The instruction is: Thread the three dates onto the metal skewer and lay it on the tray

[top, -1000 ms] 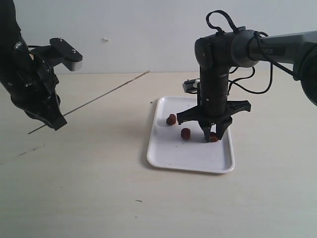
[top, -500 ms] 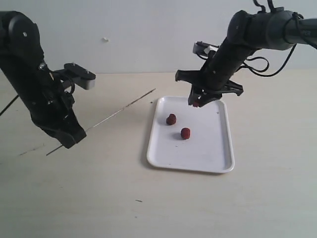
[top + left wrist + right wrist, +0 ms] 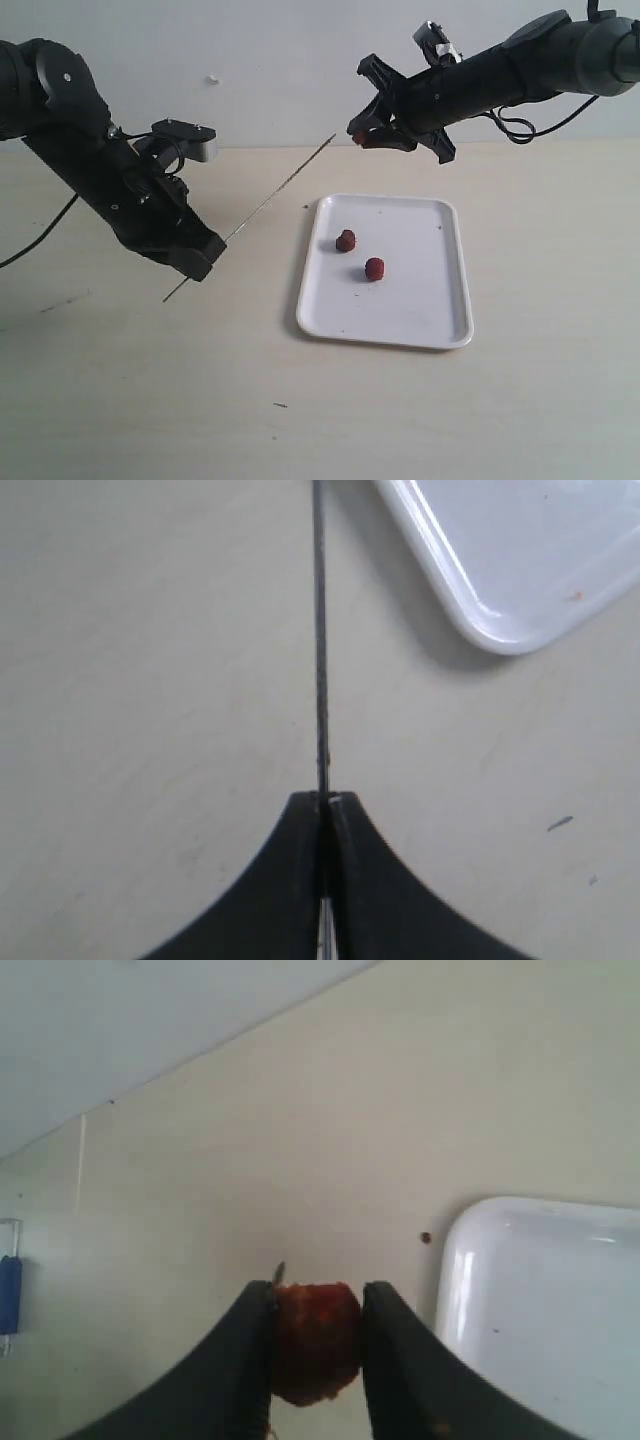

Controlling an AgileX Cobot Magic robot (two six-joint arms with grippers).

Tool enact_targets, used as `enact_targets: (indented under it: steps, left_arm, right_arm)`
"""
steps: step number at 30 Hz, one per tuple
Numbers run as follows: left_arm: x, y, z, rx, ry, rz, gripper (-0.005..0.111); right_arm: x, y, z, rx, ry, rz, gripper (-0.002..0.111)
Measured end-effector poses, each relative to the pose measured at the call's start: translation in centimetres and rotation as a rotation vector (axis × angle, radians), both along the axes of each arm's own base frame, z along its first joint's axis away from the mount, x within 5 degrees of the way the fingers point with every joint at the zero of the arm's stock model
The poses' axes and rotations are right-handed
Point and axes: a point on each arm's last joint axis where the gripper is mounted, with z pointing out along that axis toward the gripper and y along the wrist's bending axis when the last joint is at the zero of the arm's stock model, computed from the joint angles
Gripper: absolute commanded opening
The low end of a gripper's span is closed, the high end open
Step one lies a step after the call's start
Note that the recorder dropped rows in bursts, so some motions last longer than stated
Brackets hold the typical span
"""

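Observation:
My left gripper [image 3: 203, 262] is shut on the thin metal skewer [image 3: 270, 195], which slants up to the right above the table. In the left wrist view the skewer [image 3: 321, 630] runs straight out from the closed gripper [image 3: 325, 800]. High above the tray's far left corner, my right gripper [image 3: 366, 134] is shut on one red-brown date [image 3: 358, 138]. In the right wrist view the date [image 3: 315, 1345] sits between the fingers of the right gripper [image 3: 318, 1292], and the skewer tip [image 3: 279, 1272] shows at its edge. Two dates [image 3: 346, 240] [image 3: 375, 268] lie on the white tray [image 3: 425, 300].
The tray's corner [image 3: 500, 570] lies beside the skewer in the left wrist view, and its rim [image 3: 470, 1290] lies below the held date. A dark speck [image 3: 306, 207] sits on the tan table by the tray. A white wall stands behind.
The right gripper lifted one date off the tray and swung it up and left to the skewer tip. The left arm moved right and tilted the skewer's tip upward.

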Motion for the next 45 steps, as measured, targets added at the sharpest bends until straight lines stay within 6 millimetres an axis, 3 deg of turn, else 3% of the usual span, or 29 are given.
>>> enact_targets:
  steps: [17, 25, 45]
  left_arm:
    - [0.0, -0.6, -0.4, -0.067, 0.034, 0.009, 0.000]
    - [-0.8, -2.2, -0.3, -0.087, 0.027, -0.055, 0.000]
    - [-0.5, -2.3, -0.2, -0.111, 0.028, 0.024, 0.000]
  right_arm:
    - [0.7, -0.7, 0.2, -0.008, -0.058, -0.074, 0.030]
    - [0.7, -0.7, 0.3, -0.008, -0.062, -0.076, 0.030]
    - [0.7, -0.6, 0.3, -0.006, -0.058, -0.063, 0.030]
